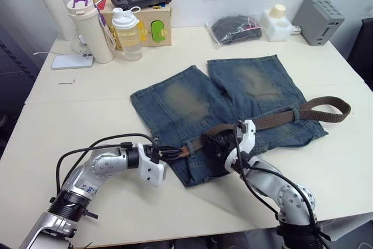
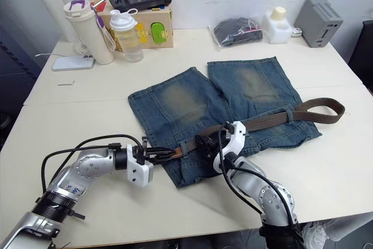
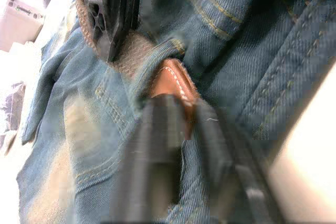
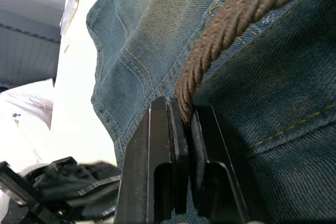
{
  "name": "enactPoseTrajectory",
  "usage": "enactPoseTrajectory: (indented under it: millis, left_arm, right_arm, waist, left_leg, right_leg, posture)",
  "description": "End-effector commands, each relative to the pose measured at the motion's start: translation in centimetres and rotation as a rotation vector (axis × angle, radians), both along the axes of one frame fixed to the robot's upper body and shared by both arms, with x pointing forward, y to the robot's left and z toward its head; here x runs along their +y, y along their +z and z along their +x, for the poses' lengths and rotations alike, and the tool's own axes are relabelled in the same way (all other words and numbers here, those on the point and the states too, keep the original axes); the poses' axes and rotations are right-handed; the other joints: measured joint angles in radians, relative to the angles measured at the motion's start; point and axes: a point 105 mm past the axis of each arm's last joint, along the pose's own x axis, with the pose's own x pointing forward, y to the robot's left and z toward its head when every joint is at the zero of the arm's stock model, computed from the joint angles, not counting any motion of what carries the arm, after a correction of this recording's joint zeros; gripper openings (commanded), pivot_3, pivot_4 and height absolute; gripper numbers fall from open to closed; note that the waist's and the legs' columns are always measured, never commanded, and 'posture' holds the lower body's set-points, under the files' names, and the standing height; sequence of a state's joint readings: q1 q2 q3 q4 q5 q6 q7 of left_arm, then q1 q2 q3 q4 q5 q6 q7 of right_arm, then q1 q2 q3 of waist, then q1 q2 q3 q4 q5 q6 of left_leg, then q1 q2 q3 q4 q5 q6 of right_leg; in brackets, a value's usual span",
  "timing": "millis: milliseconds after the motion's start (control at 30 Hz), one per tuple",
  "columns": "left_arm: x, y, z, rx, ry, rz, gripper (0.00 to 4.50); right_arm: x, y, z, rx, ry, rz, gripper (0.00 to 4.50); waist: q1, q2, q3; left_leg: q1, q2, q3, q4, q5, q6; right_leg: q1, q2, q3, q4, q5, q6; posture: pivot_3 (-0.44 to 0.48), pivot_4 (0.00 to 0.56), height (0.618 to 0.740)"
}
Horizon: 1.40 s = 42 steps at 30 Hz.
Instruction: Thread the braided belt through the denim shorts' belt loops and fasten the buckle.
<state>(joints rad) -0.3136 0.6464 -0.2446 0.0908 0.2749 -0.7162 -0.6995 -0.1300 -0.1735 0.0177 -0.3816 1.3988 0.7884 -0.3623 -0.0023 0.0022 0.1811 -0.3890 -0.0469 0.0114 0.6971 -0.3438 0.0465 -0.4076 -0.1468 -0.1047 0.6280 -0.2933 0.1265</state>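
Item: denim shorts (image 1: 233,100), spread flat near the middle of the table (image 1: 76,115), legs toward the far edge, waistband toward the near edge.

Item: braided belt (image 1: 280,118), lying along the waistband. Its long axis runs from the left end of the waistband out toward the right edge of the table, where the strap doubles back in a loop past the side of the shorts. The buckle cannot be made out.

Item: leather tip (image 3: 173,80) of the belt, at the left end of the waistband, emerging from under a fold of denim that appears to be one of the belt loops (image 3: 157,56).

Item: left hand (image 1: 169,154), at the left end of the waistband, fingers closed narrowly on the leather tip.

Item: right hand (image 4: 184,124), over the middle of the waistband, fingers pinched on the braided strap.

Governing relation: the tip lies directly at the left hand, with the strap trailing rightward along the waistband; the left hand is the nearer and looks placed to draw the tip leftward, the right hand to feed slack.

Progress, judged: threading partly done; fastening not yet done.

Other items: bottles (image 1: 125,33), bagged black bundle (image 1: 236,29) and grey box (image 1: 319,18) along the far edge.
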Motion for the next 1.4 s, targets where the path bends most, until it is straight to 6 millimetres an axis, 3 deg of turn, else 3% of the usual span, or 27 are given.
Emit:
enactPoseTrajectory:
  millis: [33, 267, 367, 400, 467, 633, 667, 733, 867, 967, 1167, 1333, 1400]
  left_arm:
    - [-0.1, 0.2, 0.0, -0.022, -0.008, -0.002, 0.06]
    - [-0.1, 0.4, 0.0, -0.046, -0.004, -0.004, 0.06]
    - [0.0, 0.4, 0.0, -0.057, -0.006, -0.006, 0.06]
    - [0.0, 0.4, 0.0, -0.06, -0.006, -0.01, 0.0]
    - [-0.1, 0.6, 0.0, -0.063, -0.005, -0.016, 0.0]
    - [-0.1, 0.9, 0.3, -0.07, 0.002, -0.028, 0.0]
    - [-0.1, 0.9, 0.4, -0.07, 0.001, -0.029, 0.0]
    - [-0.1, 0.9, 0.4, -0.071, 0.0, -0.032, 0.0]
    - [-0.1, 0.9, 0.5, -0.071, 0.0, -0.035, 0.0]
    - [-0.1, 0.8, 0.6, -0.073, -0.003, -0.038, 0.0]
    - [-0.3, 0.8, 0.6, -0.074, -0.009, -0.044, 0.0]
    - [1.0, 1.0, 0.9, -0.083, 0.034, -0.052, 0.0]
    - [3.0, 0.8, 0.9, -0.077, 0.072, -0.021, 0.0]
  right_arm:
    - [1.1, -1.0, -0.7, 0.047, 0.051, 0.01, 0.0]
    - [0.9, -0.7, -0.8, 0.041, 0.057, 0.017, 0.0]
    - [-0.6, 0.3, -0.6, 0.025, 0.01, 0.049, 0.0]
    - [-1.0, 0.8, -0.7, 0.012, 0.009, 0.055, 0.82]
    - [-1.6, 1.5, -0.8, -0.008, 0.009, 0.061, 1.57]
    - [-3.5, 4.1, -2.0, -0.126, 0.048, -0.046, 4.18]
    - [-3.9, 4.6, -2.3, -0.147, 0.06, -0.072, 4.48]
    - [-4.9, 5.5, -3.2, -0.206, 0.096, -0.171, 4.48]
    - [-7.8, 5.0, -3.9, -0.238, 0.113, -0.459, 4.48]
    - [-9.3, 4.7, -3.8, -0.268, 0.113, -0.639, 3.16]
    - [-10.8, 1.2, -2.8, -0.234, 0.11, -0.904, 0.18]
    - [-10.8, -1.6, -3.1, -0.158, 0.142, -0.946, 0.08]
    - [-10.4, -2.0, -2.9, -0.145, 0.133, -0.913, 0.08]
  waist:
    - [0.0, 0.0, 0.0]
    - [0.001, 0.0, 0.0]
    - [0.001, 0.0, 0.0]
    - [0.002, 0.0, 0.0]
    - [0.002, 0.0, 0.0]
    - [0.006, 0.0, 0.0]
    - [0.007, 0.0, 0.0]
    - [0.011, 0.0, 0.0]
    - [0.022, 0.0, 0.0]
    - [0.027, 0.0, 0.0]
    - [0.029, 0.0, 0.0]
    - [0.029, -0.001, 0.0]
    - [0.025, -0.004, -0.002]
  left_leg:
    - [0.0, 0.0, 0.0, 0.0, 0.0, 0.0]
    - [0.0, 0.0, 0.0, 0.0, 0.0, 0.0]
    - [0.0, 0.0, 0.0, 0.0, 0.0, 0.0]
    - [0.0, 0.0, 0.0, 0.0, 0.0, 0.0]
    - [-0.001, 0.0, 0.0, 0.0, 0.0, 0.0]
    - [-0.001, -0.001, 0.0, 0.001, 0.0, 0.001]
    - [-0.002, -0.001, 0.0, 0.001, 0.0, 0.001]
    - [-0.002, -0.001, 0.0, 0.001, 0.0, 0.001]
    - [-0.002, 0.0, 0.001, 0.001, 0.0, 0.001]
    - [-0.002, 0.001, 0.003, 0.002, 0.0, 0.001]
    - [-0.002, 0.001, 0.003, 0.002, 0.0, 0.001]
    - [-0.001, 0.001, 0.003, 0.002, 0.0, 0.001]
    - [0.001, 0.002, 0.002, 0.002, 0.0, 0.0]
  right_leg:
    - [0.0, 0.0, 0.0, 0.0, 0.0, 0.0]
    - [0.0, 0.0, 0.0, 0.0, 0.0, 0.0]
    - [0.0, 0.0, 0.0, 0.0, 0.0, 0.0]
    - [0.0, 0.0, 0.0, 0.0, 0.0, 0.0]
    - [0.0, 0.0, 0.0, 0.0, 0.0, 0.0]
    - [0.0, -0.001, 0.0, 0.0, 0.0, 0.0]
    - [0.0, -0.001, 0.0, 0.0, 0.0, 0.0]
    - [0.0, -0.002, 0.0, -0.001, 0.0, 0.0]
    - [0.0, -0.003, 0.0, -0.002, 0.0, 0.0]
    - [0.0, -0.003, 0.0, -0.003, 0.0, 0.0]
    - [0.001, -0.003, -0.001, -0.004, 0.0, 0.0]
    - [0.002, -0.003, -0.001, -0.004, 0.0, 0.0]
    - [0.005, -0.003, -0.002, -0.005, 0.0, 0.0]
  posture:
    - [0.0, 0.15, 0.69]
    - [0.0, 0.15, 0.69]
    - [0.0, 0.15, 0.69]
    - [0.0, 0.15, 0.69]
    - [0.0, 0.15, 0.69]
    - [0.0, 0.15, 0.69]
    - [0.0, 0.15, 0.69]
    - [0.0, 0.15, 0.69]
    - [0.0, 0.15, 0.69]
    - [0.0, 0.15, 0.69]
    - [0.0, 0.15, 0.69]
    - [0.0, 0.15, 0.69]
    - [0.0, 0.15, 0.69]
